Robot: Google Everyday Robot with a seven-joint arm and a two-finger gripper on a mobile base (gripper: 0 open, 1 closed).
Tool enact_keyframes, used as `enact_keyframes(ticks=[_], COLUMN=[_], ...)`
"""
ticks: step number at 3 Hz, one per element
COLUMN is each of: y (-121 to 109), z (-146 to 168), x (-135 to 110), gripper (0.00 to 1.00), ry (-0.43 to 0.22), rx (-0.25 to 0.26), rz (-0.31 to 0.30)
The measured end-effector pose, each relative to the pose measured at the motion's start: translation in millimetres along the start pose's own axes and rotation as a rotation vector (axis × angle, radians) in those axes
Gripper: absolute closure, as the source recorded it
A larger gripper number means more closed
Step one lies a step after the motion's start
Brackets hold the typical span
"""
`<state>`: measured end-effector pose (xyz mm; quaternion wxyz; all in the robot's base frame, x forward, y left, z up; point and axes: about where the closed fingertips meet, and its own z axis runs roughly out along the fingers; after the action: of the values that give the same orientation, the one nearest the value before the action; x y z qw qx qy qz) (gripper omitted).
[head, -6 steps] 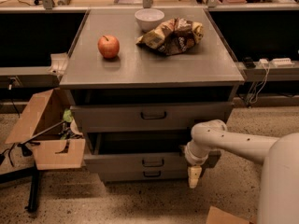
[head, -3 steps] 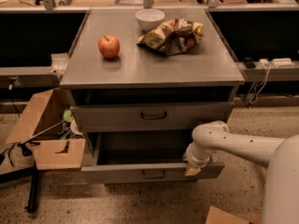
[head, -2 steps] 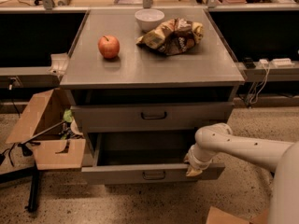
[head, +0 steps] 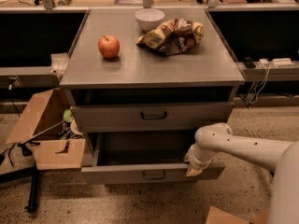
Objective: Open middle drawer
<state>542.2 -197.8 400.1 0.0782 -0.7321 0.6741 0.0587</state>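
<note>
The middle drawer (head: 117,174) is a grey metal drawer with a small dark loop handle (head: 154,175) at its centre. It stands pulled well out of the cabinet, and its dark inside shows as empty. My gripper (head: 193,167) hangs from the white arm (head: 243,148) that comes in from the right. It sits at the top edge of the drawer front, right of the handle. The drawer above (head: 187,115) is partly open.
On the cabinet top (head: 140,69) lie a red apple (head: 108,46), a white bowl (head: 149,18) and a crumpled snack bag (head: 172,35). An open cardboard box (head: 46,139) and a dark stand leg (head: 32,190) are on the floor to the left. Another cardboard piece (head: 229,216) lies bottom right.
The middle drawer has slid out toward the camera, from partly open to wide open. My gripper stayed at the top edge of the drawer front.
</note>
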Motion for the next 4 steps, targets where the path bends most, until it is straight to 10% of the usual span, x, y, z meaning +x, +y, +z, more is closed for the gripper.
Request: enact_keyframes(ticks=[2, 4], y=[0, 23], z=[0, 0], x=[0, 6], gripper=[0.0, 0.0], ry=[0.0, -0.023], rx=[0.0, -0.04], rz=[0.0, -0.022])
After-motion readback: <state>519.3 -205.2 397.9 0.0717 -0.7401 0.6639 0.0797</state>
